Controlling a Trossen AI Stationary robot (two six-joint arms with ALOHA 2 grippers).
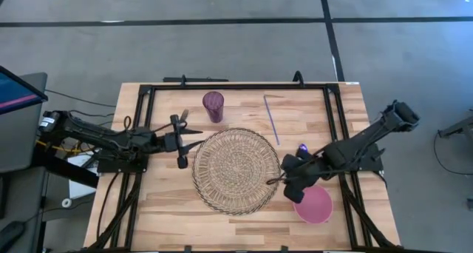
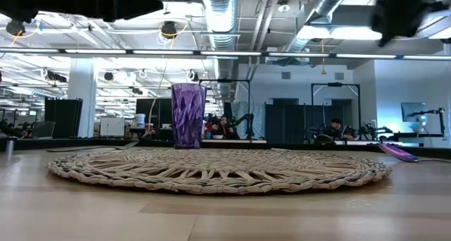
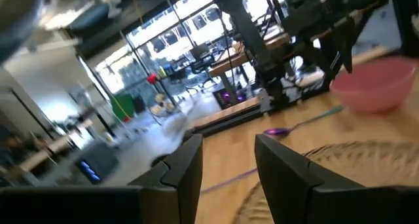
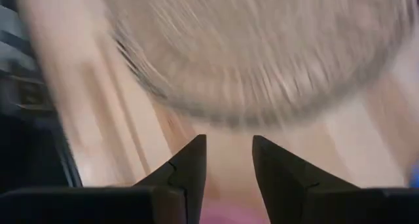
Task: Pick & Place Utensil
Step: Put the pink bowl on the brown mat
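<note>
Pale wooden planks make up the table (image 1: 162, 216), which is framed by black rails in the high view. At the left of that frame the left gripper (image 1: 182, 142) is held just off the left edge of the woven mat (image 1: 236, 170); in the left wrist view its two dark fingers (image 3: 186, 168) are seen spread apart with nothing between them. Above the mat, toward the upper middle of the frame, a purple faceted cup (image 1: 213, 105) stands upright — nothing can be made out inside it, and in the low view it is seen beyond the mat's far edge (image 2: 188, 115). The round mat lies flat at the centre, bare of objects. To its upper right a thin purple straw (image 1: 272, 118) lies on the wood. Further right, a purple-headed utensil (image 1: 302, 149) lies on the table just beside the mat's right edge, close to the right arm. At the lower right the right gripper (image 1: 284, 179) is held over the mat's right rim, its fingers (image 4: 190, 165) parted and empty. A pink bowl (image 1: 314, 206) sits just below it — its contents are partly hidden by the arm.
</note>
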